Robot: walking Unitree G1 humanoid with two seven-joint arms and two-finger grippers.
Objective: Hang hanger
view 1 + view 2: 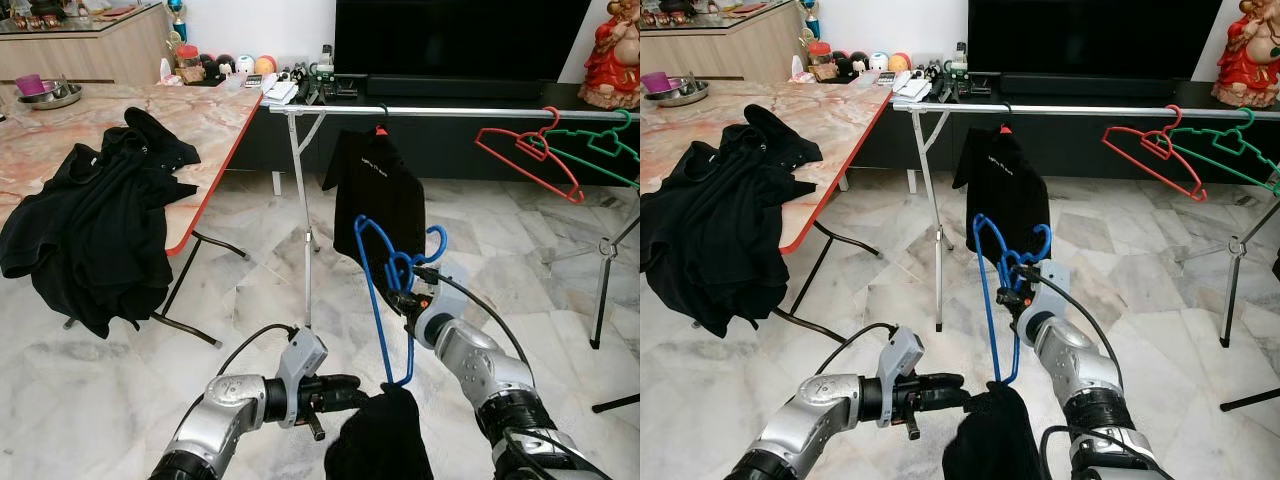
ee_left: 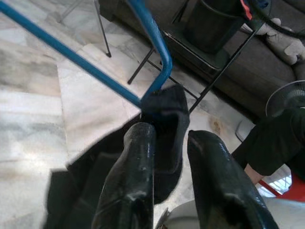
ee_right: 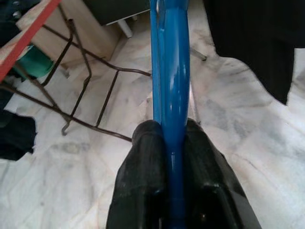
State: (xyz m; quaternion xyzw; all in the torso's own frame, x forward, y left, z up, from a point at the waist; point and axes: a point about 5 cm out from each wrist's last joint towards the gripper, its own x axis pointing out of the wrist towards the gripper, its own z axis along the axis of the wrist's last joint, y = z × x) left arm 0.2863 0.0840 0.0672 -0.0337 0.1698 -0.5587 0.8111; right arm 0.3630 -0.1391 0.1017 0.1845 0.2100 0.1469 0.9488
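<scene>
Nearest, the left gripper [image 1: 362, 396] is open at a black garment [image 1: 380, 440] draped on the blue hanger [image 1: 385, 300]. The right gripper [image 1: 402, 297] clamps that upright hanger, short of the far clothes rail [image 1: 450, 111].

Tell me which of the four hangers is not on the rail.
The blue hanger: the right claw holds it, while the red hanger, green hanger and the hanger in the black shirt hang on the rail.

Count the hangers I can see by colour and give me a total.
Blue hanger, held in the right claw: 1
Red hanger on the rail: 1
Green hanger on the rail: 1
Dark-hooked hanger in the black shirt on the rail: 1
Total: 4
</scene>
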